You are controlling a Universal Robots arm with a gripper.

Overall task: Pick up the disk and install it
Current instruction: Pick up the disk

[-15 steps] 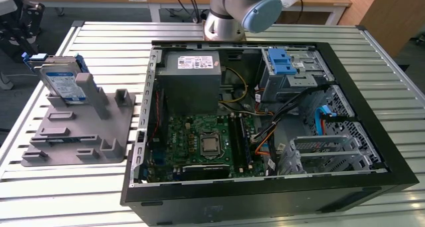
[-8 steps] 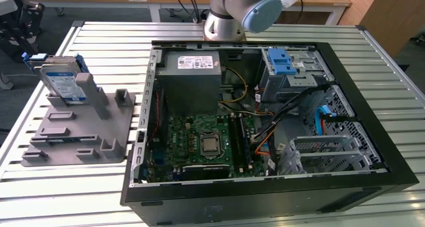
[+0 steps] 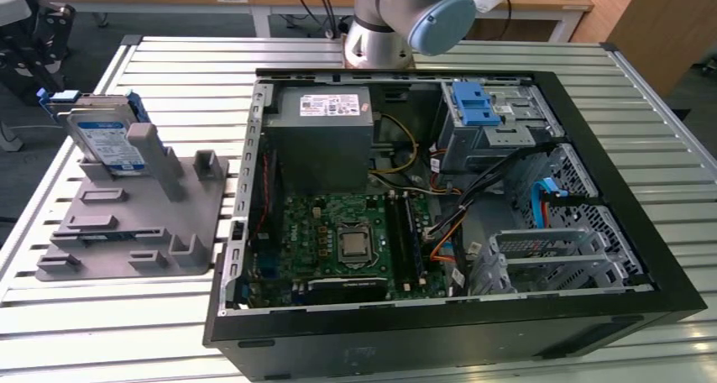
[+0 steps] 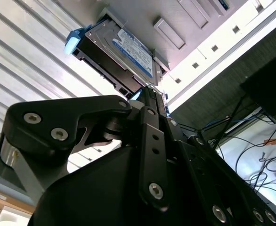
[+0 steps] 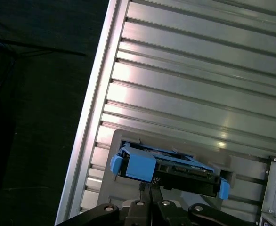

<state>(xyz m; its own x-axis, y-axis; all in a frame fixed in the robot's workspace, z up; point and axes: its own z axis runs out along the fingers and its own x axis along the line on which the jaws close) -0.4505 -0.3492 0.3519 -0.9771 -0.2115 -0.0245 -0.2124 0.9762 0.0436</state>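
The disk [image 3: 107,139] is a silver hard drive with a white-and-blue label and a blue carrier frame. It stands on edge in a grey slotted holder [image 3: 134,223] at the exterior view's left. In both wrist views the disk [image 5: 171,167] [image 4: 128,47] lies just past the tips of my gripper [image 5: 150,188] [image 4: 150,92]. The black fingers are pressed together with nothing between them, and they stay a short way off the disk's blue edge without touching it.
An open computer case [image 3: 627,190] takes up the middle of the slatted metal table [image 3: 168,64]. Inside it are a grey power-supply box [image 3: 325,123], a motherboard [image 3: 336,240], a blue latch [image 3: 476,106], cables and a metal drive cage [image 3: 555,249]. The arm's base [image 3: 375,39] stands behind the case.
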